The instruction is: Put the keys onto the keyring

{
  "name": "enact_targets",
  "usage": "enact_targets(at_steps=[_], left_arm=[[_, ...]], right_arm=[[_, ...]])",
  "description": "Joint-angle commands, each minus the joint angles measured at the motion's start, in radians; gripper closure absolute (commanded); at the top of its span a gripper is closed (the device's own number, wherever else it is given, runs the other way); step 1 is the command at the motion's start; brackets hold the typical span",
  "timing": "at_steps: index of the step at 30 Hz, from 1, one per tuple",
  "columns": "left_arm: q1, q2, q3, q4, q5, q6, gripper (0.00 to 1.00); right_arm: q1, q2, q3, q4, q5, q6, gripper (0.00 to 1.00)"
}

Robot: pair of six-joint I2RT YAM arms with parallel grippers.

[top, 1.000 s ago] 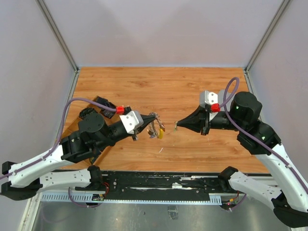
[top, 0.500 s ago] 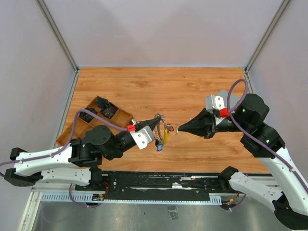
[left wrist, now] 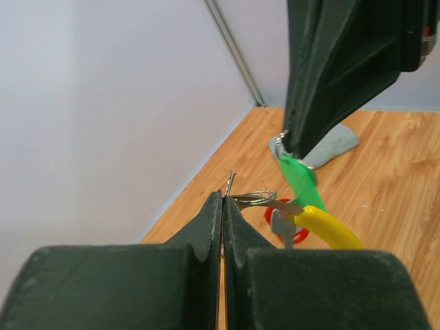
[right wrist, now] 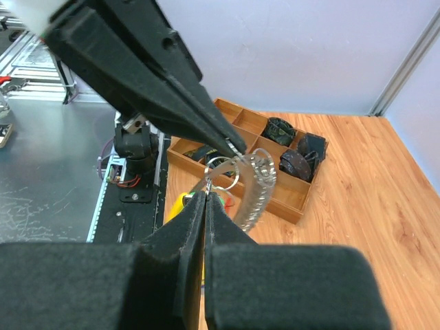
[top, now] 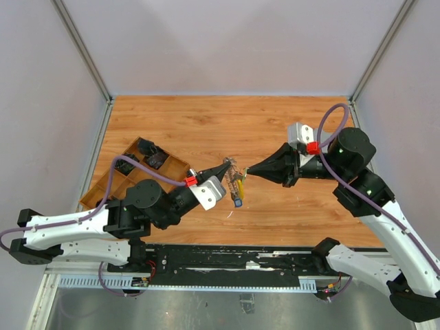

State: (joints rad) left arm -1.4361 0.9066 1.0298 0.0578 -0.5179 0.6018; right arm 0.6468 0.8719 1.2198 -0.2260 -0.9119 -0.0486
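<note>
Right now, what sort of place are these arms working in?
Probably a lab test cell: a wood-grain tabletop boxed in by plain pale walls on silver metal corner posts, with a brown wooden compartment tray.

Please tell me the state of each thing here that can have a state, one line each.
left gripper: shut on the keyring.
right gripper: shut on the green key.
keyring: held up above the table.
green key: pinched, beside the keyring; threaded or not, cannot tell.
yellow key: hanging from the keyring.
wooden tray: on the table, dark items inside.
</note>
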Motion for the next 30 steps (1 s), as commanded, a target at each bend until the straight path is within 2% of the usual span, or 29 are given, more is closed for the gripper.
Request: enact_targets(at_steps=[1, 30], left_arm=[[-0.010, 0.010, 0.009, 0.080, -0.012, -0.007, 0.99], [-0.010, 0.034, 0.021, 0.083, -0.038, -0.002, 0.99]], right_arm=[[0.006, 0.014, -0.008, 0.070, 0.039, 0.032, 0.99], [0.047, 0.068, 0.002, 0.087, 0.067, 0.050, 0.99]])
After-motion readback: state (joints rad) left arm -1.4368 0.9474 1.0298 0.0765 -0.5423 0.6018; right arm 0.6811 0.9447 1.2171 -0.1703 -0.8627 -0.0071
